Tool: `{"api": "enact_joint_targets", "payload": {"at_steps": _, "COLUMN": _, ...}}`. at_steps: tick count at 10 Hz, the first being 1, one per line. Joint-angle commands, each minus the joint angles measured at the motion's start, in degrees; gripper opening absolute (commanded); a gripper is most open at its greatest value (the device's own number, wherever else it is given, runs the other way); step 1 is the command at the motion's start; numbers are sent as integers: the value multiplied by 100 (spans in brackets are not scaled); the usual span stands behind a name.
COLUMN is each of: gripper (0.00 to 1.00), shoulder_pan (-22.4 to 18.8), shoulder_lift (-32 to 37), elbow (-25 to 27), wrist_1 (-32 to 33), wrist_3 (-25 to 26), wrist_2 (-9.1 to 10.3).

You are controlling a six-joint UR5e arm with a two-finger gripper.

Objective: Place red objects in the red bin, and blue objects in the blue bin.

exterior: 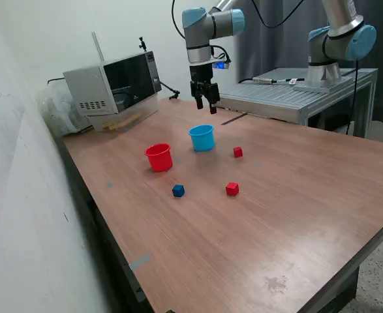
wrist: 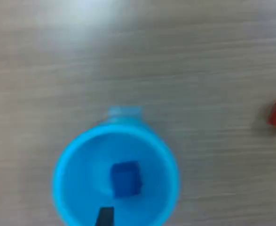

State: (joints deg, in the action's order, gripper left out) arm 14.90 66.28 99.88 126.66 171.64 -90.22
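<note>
Wooden table [exterior: 295, 215], gripper [exterior: 205, 103] hanging open-jawed above the blue bin [exterior: 202, 138]. Blue cube [exterior: 178, 190] near it looks light, rigid; pinch its flat sides.

- Setting: a robotics lab or test room, not a home.
- Two industrial arms with grey links and light blue joint caps: one arm [exterior: 204, 26] hangs over the table, a second arm [exterior: 338, 39] stands behind on a metal bench [exterior: 295, 98].
- Black cables [exterior: 276, 16] loop between the arms.
- Wood-laminate work table [exterior: 295, 215] on a dark frame, set against a plain white wall [exterior: 21, 195].
- Microwave oven [exterior: 113, 83], door shut, placed at the far corner as a prop.
- Grey curtain [exterior: 276, 45] closes off the background.
- Small toy-like test items: red cup [exterior: 159, 157], light blue cup [exterior: 202, 137], coloured cubes [exterior: 232, 189].
</note>
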Motion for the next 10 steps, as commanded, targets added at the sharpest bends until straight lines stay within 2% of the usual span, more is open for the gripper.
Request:
{"api": "enact_joint_targets", "payload": {"at_steps": 1, "gripper": 100, "shoulder_pan": -346, "shoulder_lift": 121, "elbow": 189, "wrist_1": -357, "wrist_3": 1313, "wrist_2": 39}}
{"api": "enact_joint_targets", "payload": {"at_steps": 3, "gripper": 100, "shoulder_pan": -592, "shoulder_lift": 122, "elbow": 181, "wrist_1": -510, "wrist_3": 2124, "wrist_2": 328}}
{"api": "enact_joint_targets", "payload": {"at_steps": 4, "gripper": 100, "shoulder_pan": -777, "shoulder_lift": 69, "elbow": 155, "wrist_1": -502, "wrist_3": 2380, "wrist_2": 373}}
{"api": "enact_joint_targets", "payload": {"at_steps": 6, "gripper": 100, "shoulder_pan": -1077, "shoulder_lift": -289, "elbow": 146, "wrist_1": -423, "wrist_3": 2514, "wrist_2": 417}}
{"api": "enact_joint_targets", "payload": {"at_steps": 10, "gripper": 100, "shoulder_pan": -990, "shoulder_lift": -713, "elbow": 119, "wrist_1": 122, "wrist_3": 2427, "wrist_2": 444}}
